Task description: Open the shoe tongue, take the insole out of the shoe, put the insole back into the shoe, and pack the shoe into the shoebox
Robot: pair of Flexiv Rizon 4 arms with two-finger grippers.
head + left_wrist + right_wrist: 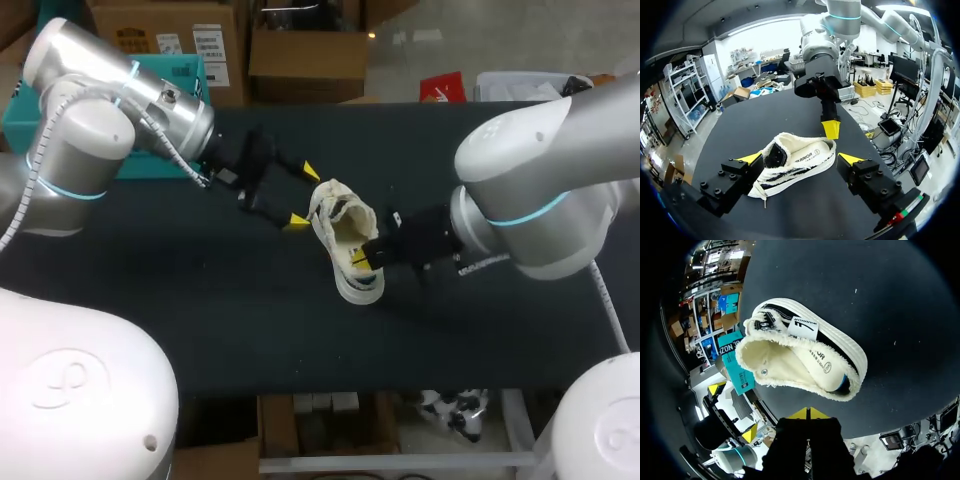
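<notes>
Nearest to me, the right gripper [362,257] comes in from the table's 3 o'clock side and stops at the shoe's 5 o'clock. Its two yellow tips are pressed together with nothing between them. In the right wrist view the closed tips [807,413] sit just short of the shoe's fuzzy rim, with a strip of dark table [200,320] between them and the shoe. In the left wrist view the same gripper [830,129] points its tip down at the far edge of the shoe.

The shoe [345,238] lies about the middle of the table. It is white with black stripes and a thick pale sole, and it stands upright on its sole, so its opening faces up. The insole [822,365] is inside the shoe, flat along the bottom, with a small round mark on it.

Beyond the shoe, at its 10 o'clock, the left gripper [303,197] hangs with its fingers spread wide and holds nothing. One yellow tip is just beside the shoe's rim and the other is farther off. From the left wrist the shoe [795,162] lies ahead of those open fingers and in line with the gap between them.

Farthest off, at the table's 10 o'clock corner, a teal shoebox [150,167] sits behind the left arm, well apart from the shoe.
</notes>
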